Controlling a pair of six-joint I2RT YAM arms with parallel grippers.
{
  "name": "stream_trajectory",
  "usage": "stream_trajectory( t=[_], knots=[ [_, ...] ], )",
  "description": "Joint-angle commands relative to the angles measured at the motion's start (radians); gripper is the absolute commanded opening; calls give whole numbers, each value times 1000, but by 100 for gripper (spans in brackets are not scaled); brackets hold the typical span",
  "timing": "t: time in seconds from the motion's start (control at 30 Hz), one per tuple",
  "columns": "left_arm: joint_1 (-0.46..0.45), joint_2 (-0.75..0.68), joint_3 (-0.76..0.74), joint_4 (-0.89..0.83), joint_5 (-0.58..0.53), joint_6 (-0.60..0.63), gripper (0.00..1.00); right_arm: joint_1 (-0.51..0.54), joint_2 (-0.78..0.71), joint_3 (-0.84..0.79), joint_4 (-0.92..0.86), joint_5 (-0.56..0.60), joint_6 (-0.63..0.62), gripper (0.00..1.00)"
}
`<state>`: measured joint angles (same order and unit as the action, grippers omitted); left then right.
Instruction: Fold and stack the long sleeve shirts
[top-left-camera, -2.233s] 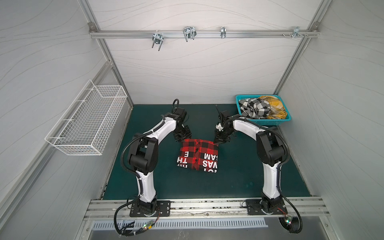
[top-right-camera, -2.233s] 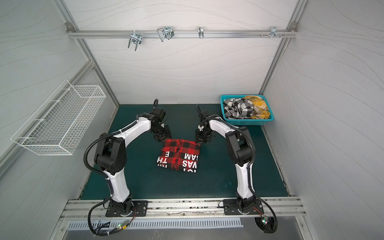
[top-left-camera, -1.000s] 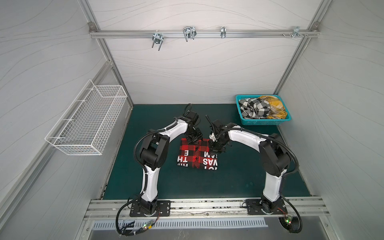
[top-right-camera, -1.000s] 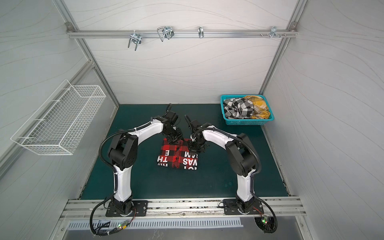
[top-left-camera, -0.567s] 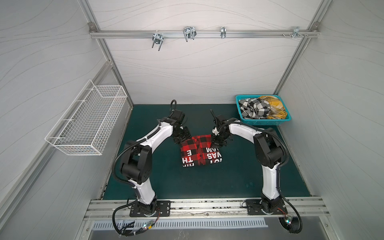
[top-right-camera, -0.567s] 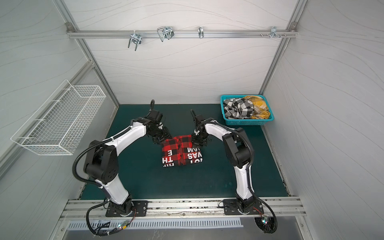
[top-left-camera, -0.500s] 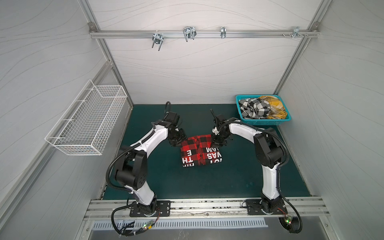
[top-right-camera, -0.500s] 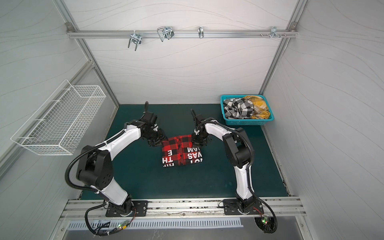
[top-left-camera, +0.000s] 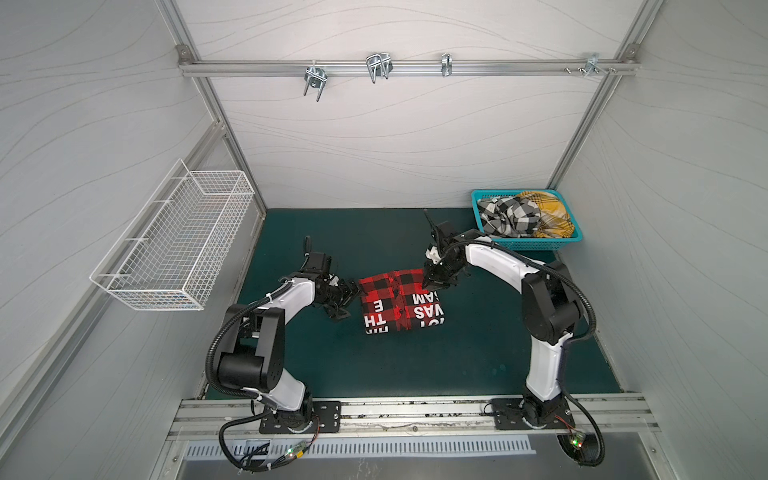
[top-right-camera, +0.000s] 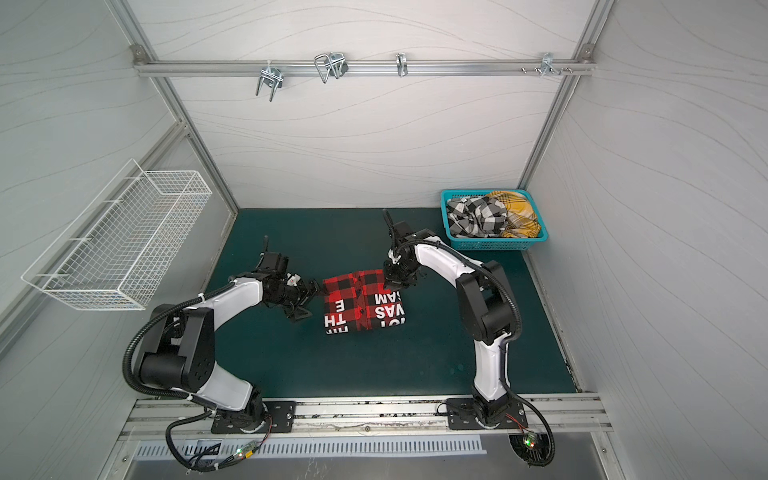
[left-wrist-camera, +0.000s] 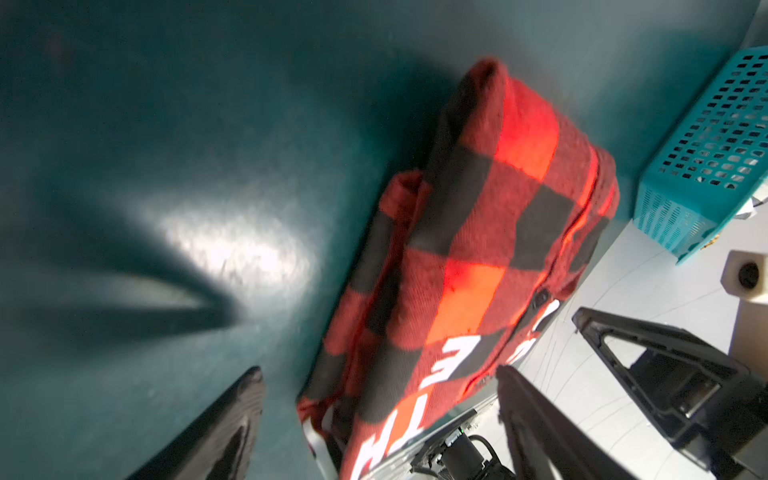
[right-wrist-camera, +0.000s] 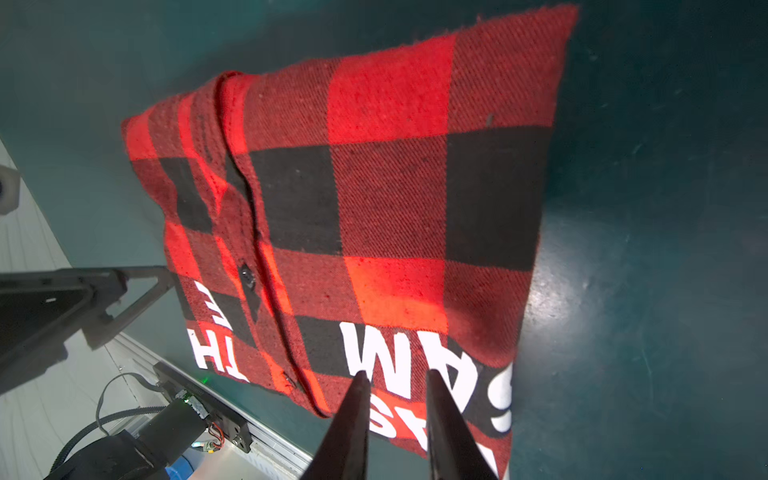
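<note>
Red-and-black shirt (top-left-camera: 401, 303) lies folded; left pincer (top-left-camera: 352, 304) gapes at its edge, right pincer (right-wrist-camera: 394, 376) ajar.

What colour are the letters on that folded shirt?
White, on the red-and-black checked shirt, clearest in the right wrist view.

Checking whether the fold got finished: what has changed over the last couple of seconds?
The left gripper has opened and backed away to the left of the red plaid shirt. The shirt slid slightly toward the back wall. The right gripper is back at its far right corner, grip unclear. The basket and its contents are unchanged.
</note>
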<state>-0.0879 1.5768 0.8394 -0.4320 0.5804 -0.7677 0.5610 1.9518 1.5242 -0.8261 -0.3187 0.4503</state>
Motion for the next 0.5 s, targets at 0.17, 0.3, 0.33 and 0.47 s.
stream_trajectory(
  t=[0.17,0.3,0.33,0.47],
  knots=[
    [12,140,0,79,-29,-21,81,-34,95,-16,0,-12,-12,24],
    [11,195,-15,111,-17,-28,77,-52,126,-37,25,-32,-2,24],
    [11,200,-19,105,-21,-26,77,-53,130,-41,30,-35,-1,24],
    [11,194,-38,64,-38,-15,77,-55,144,-43,36,-45,-2,23]
  ],
)
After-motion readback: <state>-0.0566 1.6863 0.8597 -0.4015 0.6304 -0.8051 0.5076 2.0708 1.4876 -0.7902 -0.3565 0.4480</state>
